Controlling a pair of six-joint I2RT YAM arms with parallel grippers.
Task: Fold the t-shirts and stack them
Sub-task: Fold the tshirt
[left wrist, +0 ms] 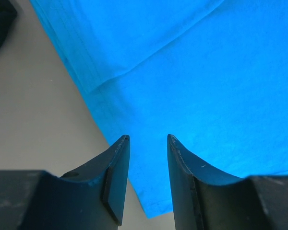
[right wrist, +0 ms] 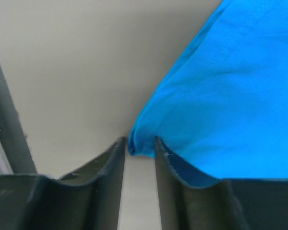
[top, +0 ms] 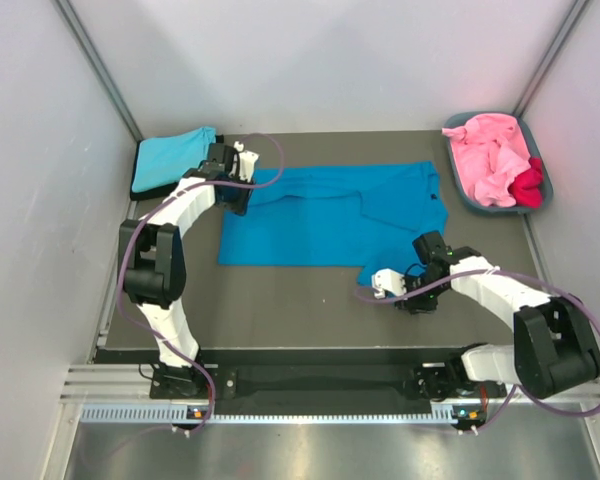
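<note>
The bright blue t-shirt (top: 330, 215) lies spread on the table's middle, its right part folded over. My left gripper (top: 238, 195) is open above the shirt's far left corner; in the left wrist view the blue cloth (left wrist: 192, 72) lies under the gripper (left wrist: 149, 139). My right gripper (top: 378, 275) is at the shirt's near right corner. In the right wrist view its jaws (right wrist: 140, 141) stand a little apart with the cloth's corner (right wrist: 221, 96) between the tips, running behind the right finger. A folded turquoise t-shirt (top: 172, 158) lies at the back left.
A grey-blue oval tub (top: 460, 190) at the back right holds pink t-shirts (top: 485, 150) and a crimson one (top: 527, 185). The turquoise shirt rests on a black pad (top: 140, 190). Metal frame posts and white walls surround the table; a rail (top: 310, 385) runs along the near edge.
</note>
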